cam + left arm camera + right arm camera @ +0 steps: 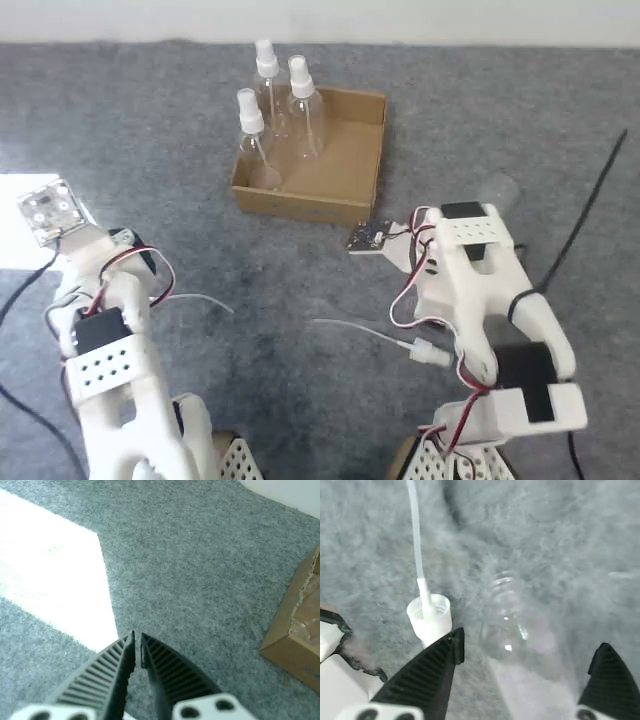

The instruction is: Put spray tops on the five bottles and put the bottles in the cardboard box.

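In the cardboard box (300, 203), three capped bottles (305, 120), upright, bunched against the wall on the left arm's side. Off the box's near corner on the other side, the right arm. Farther out from the box's near left side, the left arm, by a patch of bright sunlight.

At the right claw (530, 641): spread wide, gripping nothing. Between its two black jaws, an uncapped clear bottle (512, 625), outside the box, on the grey surface (560, 540), neck pointing away from the claw. No visible contact with either jaw. Just beside the bottle, outside the gap and close to one jaw tip, a loose spray top (431, 614), with its thin tube (414, 535) running off across the surface.

At the left claw (138, 639): closed, tips almost touching, empty. Ahead of it, bare grey surface. To one side, the patch of sunlight. To the other, a corner of the box, well apart from the tips.
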{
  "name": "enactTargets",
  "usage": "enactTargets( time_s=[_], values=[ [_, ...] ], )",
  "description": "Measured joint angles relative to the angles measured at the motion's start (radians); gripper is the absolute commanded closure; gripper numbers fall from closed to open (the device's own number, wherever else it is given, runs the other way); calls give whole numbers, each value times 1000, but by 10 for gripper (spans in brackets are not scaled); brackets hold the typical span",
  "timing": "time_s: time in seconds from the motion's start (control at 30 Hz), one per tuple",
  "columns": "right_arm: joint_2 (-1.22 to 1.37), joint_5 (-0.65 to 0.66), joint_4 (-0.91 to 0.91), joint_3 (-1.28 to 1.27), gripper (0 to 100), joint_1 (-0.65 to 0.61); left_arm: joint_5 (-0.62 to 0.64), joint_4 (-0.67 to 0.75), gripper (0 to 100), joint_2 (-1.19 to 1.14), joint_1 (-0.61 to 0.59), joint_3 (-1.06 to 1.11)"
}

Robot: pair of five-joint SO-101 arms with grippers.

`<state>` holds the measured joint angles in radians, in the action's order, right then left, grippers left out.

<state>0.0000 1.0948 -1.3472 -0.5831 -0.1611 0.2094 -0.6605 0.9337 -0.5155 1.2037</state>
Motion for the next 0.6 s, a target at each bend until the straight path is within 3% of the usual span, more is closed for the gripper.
enactTargets(
  time_s=[0.17,0.6],
  values=[
    [37,26,0,0,864,0,0,0,985,0,0,0],
    [37,-69,18,60,883,3,0,0,985,0,0,0]
  ],
)
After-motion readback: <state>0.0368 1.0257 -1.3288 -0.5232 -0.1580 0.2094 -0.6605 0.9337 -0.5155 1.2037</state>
